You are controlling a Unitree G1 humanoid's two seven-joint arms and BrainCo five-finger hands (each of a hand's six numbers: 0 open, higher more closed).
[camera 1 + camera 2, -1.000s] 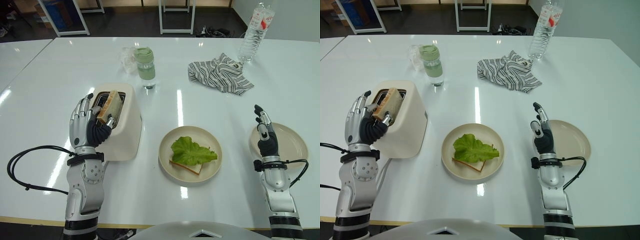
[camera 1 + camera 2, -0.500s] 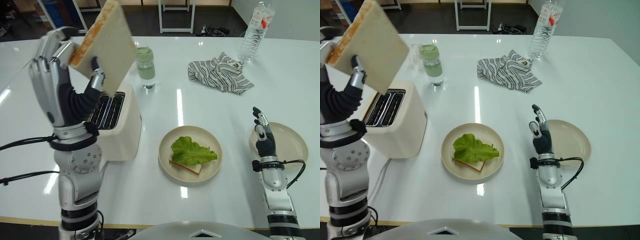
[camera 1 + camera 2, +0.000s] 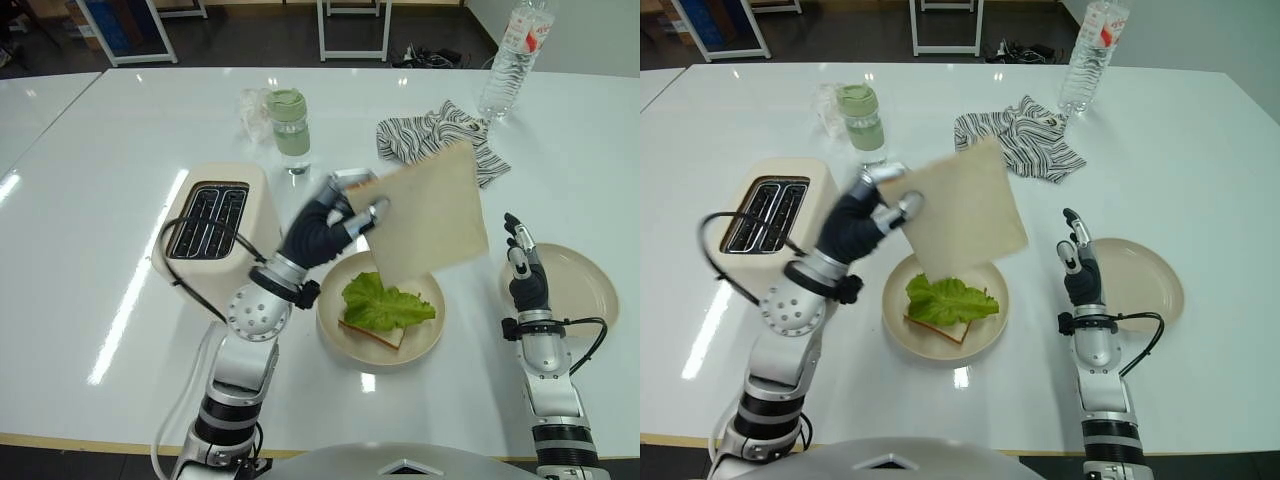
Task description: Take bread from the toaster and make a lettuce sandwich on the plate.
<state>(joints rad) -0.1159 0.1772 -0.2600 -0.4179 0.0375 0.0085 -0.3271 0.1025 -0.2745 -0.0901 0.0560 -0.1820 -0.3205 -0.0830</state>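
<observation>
The left robot hand [image 3: 325, 228] is gripping a bread slice [image 3: 430, 225], tilted over the plate [image 3: 385, 358] and hiding its far rim. Lettuce [image 3: 390, 305] is covering most of the lower slice [image 3: 378, 336]. The right robot hand [image 3: 524, 275] is standing with fingers partly curled, holding nothing, on the bench [image 3: 120, 130].

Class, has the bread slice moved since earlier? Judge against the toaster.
Yes: the bread slice, in the left hand, went rightward from the toaster to above the plate.
</observation>
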